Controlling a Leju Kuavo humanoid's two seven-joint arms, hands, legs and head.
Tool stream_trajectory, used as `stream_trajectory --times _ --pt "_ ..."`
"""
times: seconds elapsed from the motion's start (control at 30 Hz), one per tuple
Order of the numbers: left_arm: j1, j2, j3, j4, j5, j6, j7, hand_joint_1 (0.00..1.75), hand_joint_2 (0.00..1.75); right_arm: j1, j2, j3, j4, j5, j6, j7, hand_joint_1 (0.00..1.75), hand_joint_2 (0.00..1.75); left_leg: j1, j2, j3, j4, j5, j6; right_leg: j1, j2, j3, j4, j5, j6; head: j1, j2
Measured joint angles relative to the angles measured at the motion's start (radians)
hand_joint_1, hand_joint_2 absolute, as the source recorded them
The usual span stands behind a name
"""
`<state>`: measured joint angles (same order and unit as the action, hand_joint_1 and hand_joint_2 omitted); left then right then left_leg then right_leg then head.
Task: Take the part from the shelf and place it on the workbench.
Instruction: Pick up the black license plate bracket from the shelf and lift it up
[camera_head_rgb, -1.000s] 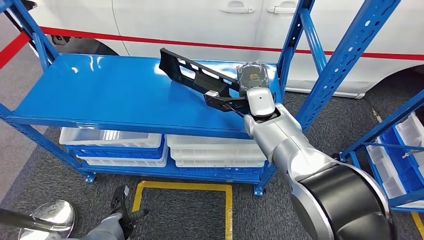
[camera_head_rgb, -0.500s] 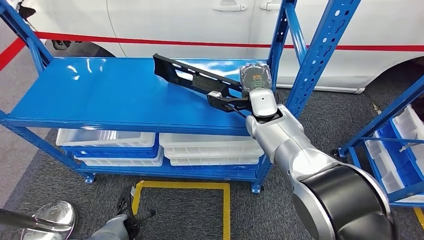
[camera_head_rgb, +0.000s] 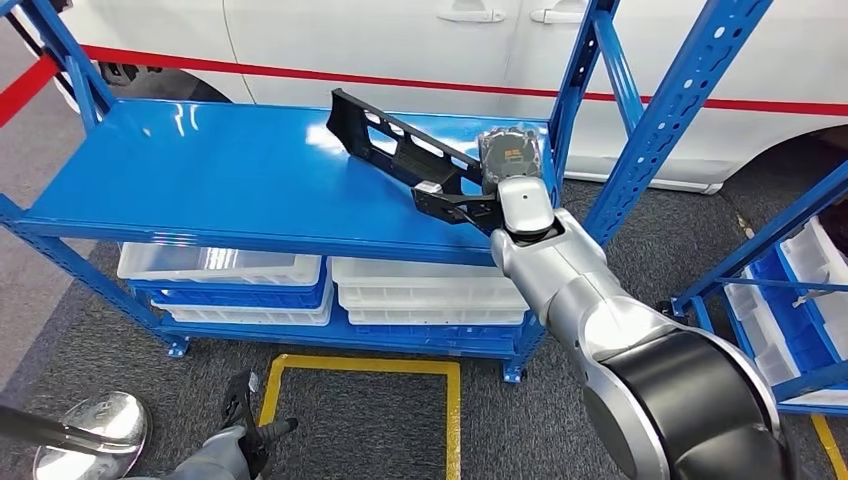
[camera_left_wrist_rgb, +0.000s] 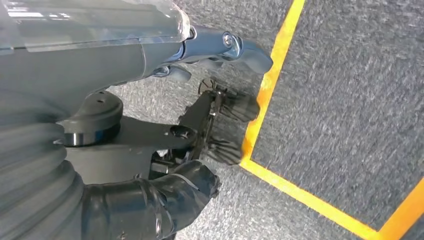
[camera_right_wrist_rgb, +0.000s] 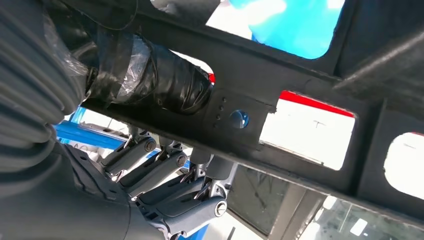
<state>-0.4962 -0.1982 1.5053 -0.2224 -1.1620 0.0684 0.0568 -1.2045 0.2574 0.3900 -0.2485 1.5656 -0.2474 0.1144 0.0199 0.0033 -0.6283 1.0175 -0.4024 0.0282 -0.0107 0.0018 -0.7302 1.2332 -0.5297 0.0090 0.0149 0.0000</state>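
Tilting up off the blue shelf (camera_head_rgb: 230, 180), the black part (camera_head_rgb: 405, 160) is grasped at its near right end by the right hand (camera_head_rgb: 478, 205); its far left end points toward the white car (camera_head_rgb: 400, 40) behind the rack. The part is a long, flat frame pierced with cut-outs, and it hangs above the right portion of the shelf top, close to the right-hand blue upright (camera_head_rgb: 575, 90). Left of the part the shelf top is bare blue metal out to its left edge. A second slanted upright (camera_head_rgb: 690, 110) stands further right, with grey carpet between the two.

In the right wrist view the taped thumb (camera_right_wrist_rgb: 150, 75) lies across one face of the part's bar (camera_right_wrist_rgb: 280, 75) and the metal fingers (camera_right_wrist_rgb: 165, 170) curl under the other face, clamping it; a small round hole shows in the bar beside the thumb, and blue shelf and the red tape in front of the car show through the cut-outs.

A dark square module (camera_head_rgb: 510, 155) sits on the right wrist; its label is too small to read.

White trays (camera_head_rgb: 430, 295) are stacked on the lower shelf. On the floor, yellow tape (camera_head_rgb: 360, 370) marks a rectangle near the rack.

The left hand (camera_head_rgb: 245, 445) hangs low at the near left beside that tape; in the left wrist view its fingers (camera_left_wrist_rgb: 232, 127) are loosely apart and hold nothing.
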Motion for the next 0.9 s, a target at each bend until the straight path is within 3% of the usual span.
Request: stream_trajectory --times 0.07,0.1,0.17,0.23,0.37,0.43,0.53,0.57,0.6,0.63,0.73,0.77,0.83,0.9 --pt "0.001 0.0 0.0 0.0 0.001 0.0 0.0 0.0 1.75 0.003 -0.002 -0.001 0.0 0.0 0.0 0.0 1.75 1.75 -0.001 0.0 -0.011 0.002 0.006 0.002 -0.001 0.0 -0.029 0.087 -0.032 0.002 0.0 0.0" --pt "0.002 0.0 0.0 0.0 0.002 -0.001 0.0 0.0 1.75 0.004 -0.002 -0.001 0.0 0.0 0.0 0.0 1.75 1.75 -0.001 -0.001 -0.015 0.004 0.009 0.001 -0.002 0.0 -0.018 0.078 -0.021 0.002 0.0 0.0" --pt "0.002 0.0 0.0 0.0 0.003 -0.001 -0.002 0.0 1.75 0.003 -0.003 -0.002 0.0 0.0 0.0 0.0 1.75 1.75 -0.001 -0.001 -0.022 0.008 0.014 -0.003 -0.002 0.0 0.054 -0.041 0.03 -0.004 0.0 0.0" --pt "0.001 -0.001 0.0 0.0 0.003 -0.001 -0.003 0.0 1.75 0.001 -0.003 -0.002 0.0 0.001 0.0 0.0 1.75 1.75 -0.005 -0.002 -0.029 0.014 0.019 -0.012 0.003 0.0 0.114 -0.152 0.063 -0.01 0.0 0.0" --pt "0.002 -0.001 0.0 0.0 0.003 -0.001 -0.004 0.0 1.75 0.0 -0.004 -0.004 0.0 0.003 0.001 0.0 1.75 1.75 -0.006 -0.003 -0.04 0.012 0.028 -0.036 0.005 0.001 0.116 -0.184 0.082 -0.027 0.0 0.0" --pt "0.002 -0.001 0.0 0.0 0.003 -0.001 -0.003 0.0 1.75 -0.001 -0.003 -0.004 0.0 0.003 0.002 0.0 1.75 1.75 -0.003 -0.004 -0.058 0.058 -0.016 -0.046 -0.001 -0.002 0.111 -0.194 0.099 -0.041 0.0 0.0" --pt "0.002 -0.001 0.001 0.0 0.003 -0.001 -0.003 0.0 1.75 -0.001 -0.003 -0.005 0.0 0.003 0.002 0.0 1.75 1.75 0.001 -0.003 -0.117 0.238 -0.128 -0.057 -0.001 -0.005 0.09 -0.194 0.116 -0.047 -0.001 0.0" --pt "0.003 -0.001 0.001 0.0 0.003 -0.001 -0.003 0.0 1.75 0.0 -0.003 -0.006 0.0 0.003 0.002 -0.001 1.75 1.75 0.002 -0.003 -0.125 0.277 -0.144 -0.06 -0.001 -0.005 0.081 -0.193 0.122 -0.046 -0.001 0.0" --pt "0.003 -0.001 0.001 0.0 0.003 -0.001 -0.003 0.0 1.75 0.0 -0.003 -0.007 0.0 0.003 0.002 -0.001 1.75 1.75 0.002 -0.003 -0.114 0.279 -0.142 -0.061 -0.002 -0.005 0.073 -0.191 0.127 -0.044 -0.001 0.0" --pt "0.003 -0.001 0.001 0.0 0.003 -0.001 -0.003 0.0 1.75 0.001 -0.003 -0.008 0.0 0.003 0.002 -0.001 1.75 1.75 0.002 -0.003 -0.082 0.241 -0.124 -0.06 -0.002 -0.004 0.067 -0.189 0.131 -0.042 -0.001 0.0" --pt "0.0 0.0 0.001 0.0 0.003 -0.001 -0.003 0.0 1.75 0.0 -0.003 -0.01 -0.001 0.003 0.001 -0.001 1.75 1.75 -0.001 -0.004 0.036 0.053 -0.07 -0.052 -0.001 -0.004 0.053 -0.181 0.142 -0.029 -0.001 0.0" --pt "0.0 0.0 0.001 0.0 0.003 -0.002 -0.003 0.0 1.75 -0.001 -0.003 -0.011 -0.001 0.003 0.0 -0.001 1.75 1.75 -0.004 -0.005 0.049 0.026 -0.065 -0.045 0.0 -0.004 0.05 -0.181 0.146 -0.023 -0.001 0.0" --pt "0.001 0.0 0.001 0.0 0.003 -0.002 -0.003 0.0 1.75 0.0 -0.004 -0.012 -0.001 0.003 0.0 -0.002 1.75 1.75 -0.007 -0.007 0.044 0.02 -0.058 -0.031 0.001 -0.004 0.046 -0.184 0.157 -0.008 0.0 0.0" --pt "0.001 0.0 0.001 0.0 0.003 -0.002 -0.003 0.0 1.75 -0.001 -0.004 -0.014 -0.001 0.003 0.0 -0.003 1.75 1.75 -0.005 -0.004 0.038 0.015 -0.043 -0.014 -0.001 -0.004 0.039 -0.175 0.146 0.004 0.0 0.0"
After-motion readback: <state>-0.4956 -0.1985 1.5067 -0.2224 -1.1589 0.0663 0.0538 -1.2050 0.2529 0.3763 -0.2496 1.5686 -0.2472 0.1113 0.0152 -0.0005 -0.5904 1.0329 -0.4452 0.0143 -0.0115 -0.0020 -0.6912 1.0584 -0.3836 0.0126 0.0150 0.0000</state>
